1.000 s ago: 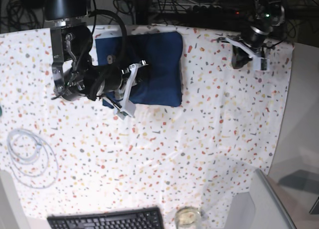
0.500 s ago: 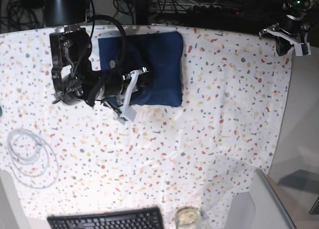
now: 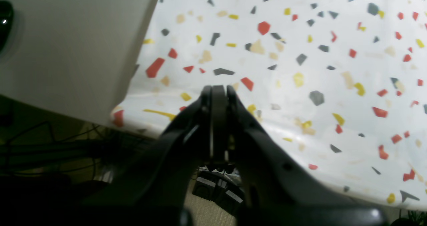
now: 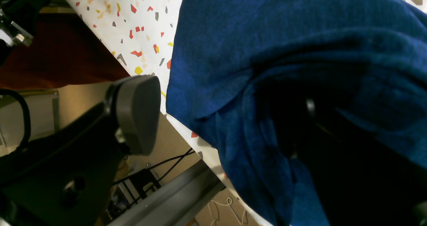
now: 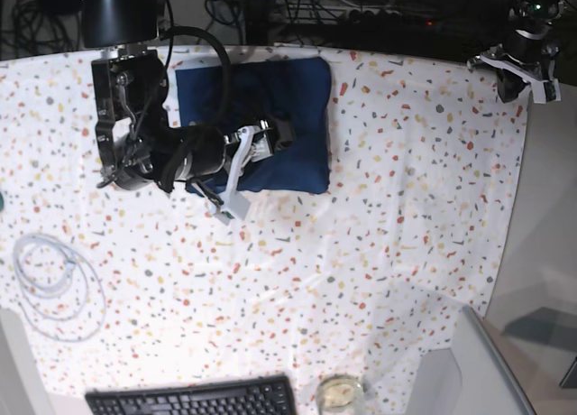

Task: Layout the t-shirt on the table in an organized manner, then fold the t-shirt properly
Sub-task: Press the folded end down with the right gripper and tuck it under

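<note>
The dark navy t-shirt point(image 5: 293, 108) lies folded into a rough rectangle at the back middle of the speckled table point(image 5: 379, 235). My right gripper point(image 5: 248, 167) is open over the middle of the shirt. In the right wrist view one grey finger point(image 4: 136, 116) stands clear beside the t-shirt point(image 4: 253, 52), and the other finger is hidden in the fabric folds. My left gripper point(image 5: 525, 72) hangs over the table's far right corner. In the left wrist view it point(image 3: 218, 89) is shut and empty above the table point(image 3: 300, 69) edge.
A black keyboard point(image 5: 194, 399) and a small glass point(image 5: 340, 392) sit at the front edge. A coil of clear tubing point(image 5: 54, 284) lies at the left. A grey box point(image 5: 469, 370) stands at the front right. Cables run behind the table.
My left arm has swung from over the table's back right to its far right corner and stayed there. My right gripper has edged slightly right over the middle of the shirt.
</note>
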